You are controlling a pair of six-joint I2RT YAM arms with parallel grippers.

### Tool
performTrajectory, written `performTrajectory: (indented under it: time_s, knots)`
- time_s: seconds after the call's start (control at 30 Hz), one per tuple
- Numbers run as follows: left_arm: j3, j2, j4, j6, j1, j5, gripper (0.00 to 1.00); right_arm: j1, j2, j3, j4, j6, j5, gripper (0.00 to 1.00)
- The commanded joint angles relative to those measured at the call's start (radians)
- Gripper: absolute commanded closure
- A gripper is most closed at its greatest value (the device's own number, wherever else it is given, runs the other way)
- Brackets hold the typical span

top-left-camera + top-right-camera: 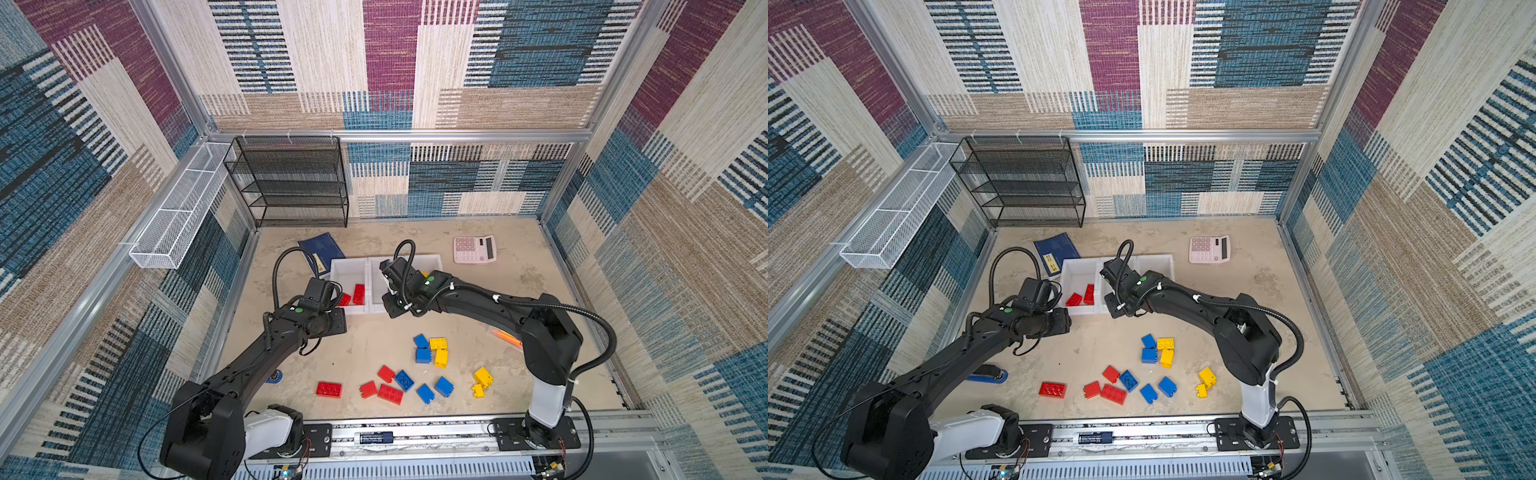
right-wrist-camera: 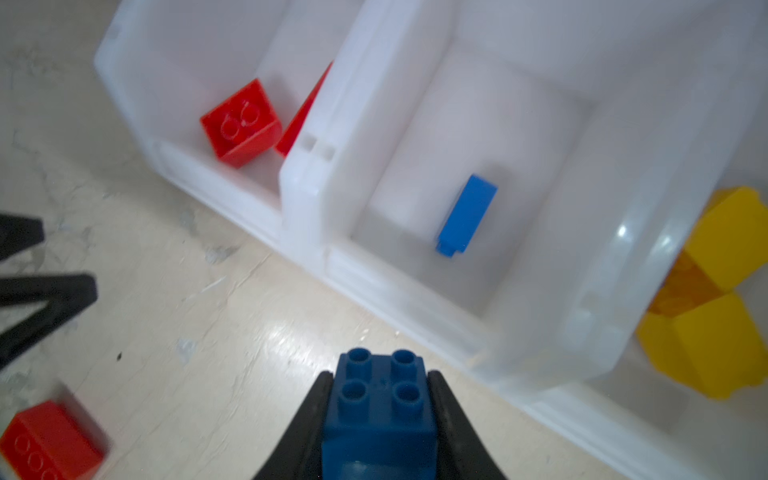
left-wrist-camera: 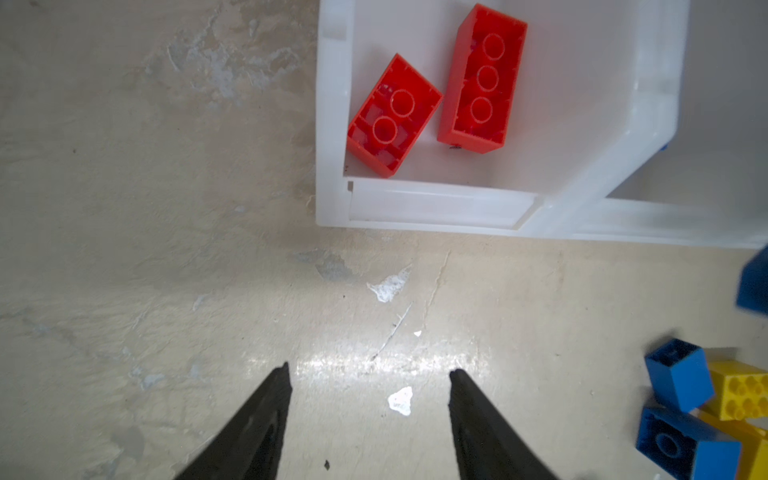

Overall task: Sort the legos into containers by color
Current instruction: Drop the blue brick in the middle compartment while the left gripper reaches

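clamping a blue lego (image 2: pixel 380 419), the right gripper (image 2: pixel 380 376) is hovering just near of the middle bin (image 2: pixel 399 291), which is holding one blue (image 2: pixel 467 214). left bin (image 3: pixel 436 203) is holding two reds (image 3: pixel 482 79); right bin (image 2: pixel 615 436), yellows (image 2: pixel 706 345). left gripper (image 3: pixel 370 374) is hanging apart, empty. a dozen-odd loose legos (image 1: pixel 329 389) are waiting on the table (image 1: pixel 374 345).

In both top views the right arm (image 1: pixel 478 301) covers most of the middle bin (image 1: pixel 375 286), so its contents cannot be seen there. An orange pack (image 1: pixel 505 338) peeks from behind that arm. In the right wrist view one red brick (image 2: pixel 45 440) is cut off at the corner, and a second red brick (image 2: pixel 305 112) is half hidden by a bin wall (image 2: pixel 328 124).
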Motion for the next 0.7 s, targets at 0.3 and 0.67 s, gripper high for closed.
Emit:
performTrajectory:
  time_s: [0.3,0.67]
  knots:
    - [-0.038,-0.035,0.012,-0.036,-0.001,0.055,0.36,-0.028,0.117,0.164,-0.019,0.015,0.027,0.34]
    - [-0.057,-0.063,0.046,-0.004,-0.050,0.116,0.36,-0.042,-0.066,0.001,0.047,0.071,0.013,0.32]
